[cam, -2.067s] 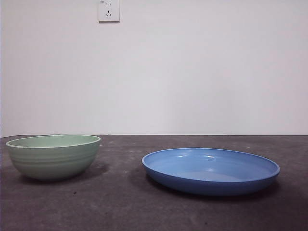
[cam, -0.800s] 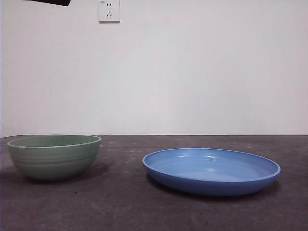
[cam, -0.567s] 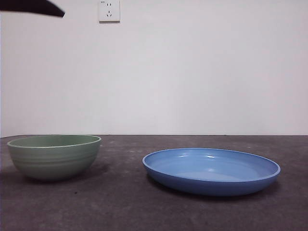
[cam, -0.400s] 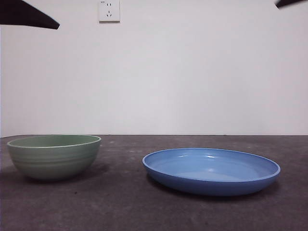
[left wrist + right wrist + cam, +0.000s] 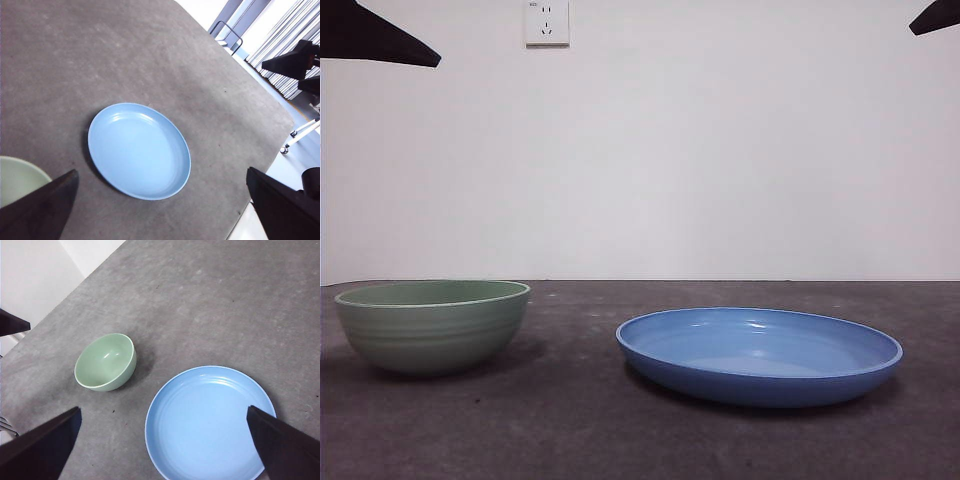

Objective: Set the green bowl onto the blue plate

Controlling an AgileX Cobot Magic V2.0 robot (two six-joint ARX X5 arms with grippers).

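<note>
Though untouched, green bowl [image 5: 432, 324] well below end effectors (both open-jawed).

Dark grey table, white wall, one socket.
The table [image 5: 570, 430] has a matte, faintly mottled surface. Behind it rises a plain white wall [image 5: 720, 150], with a white wall socket [image 5: 546, 22] mounted high on it.

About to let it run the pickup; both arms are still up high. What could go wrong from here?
1. The green bowl has a sloping, smooth-looking wall; a rim pinch may slip or tip it.
2. The blue plate sits loose close beside it; a low carry could clip its raised rim.
3. Both the left gripper and right gripper hang open above the table; they might crowd each other.
</note>
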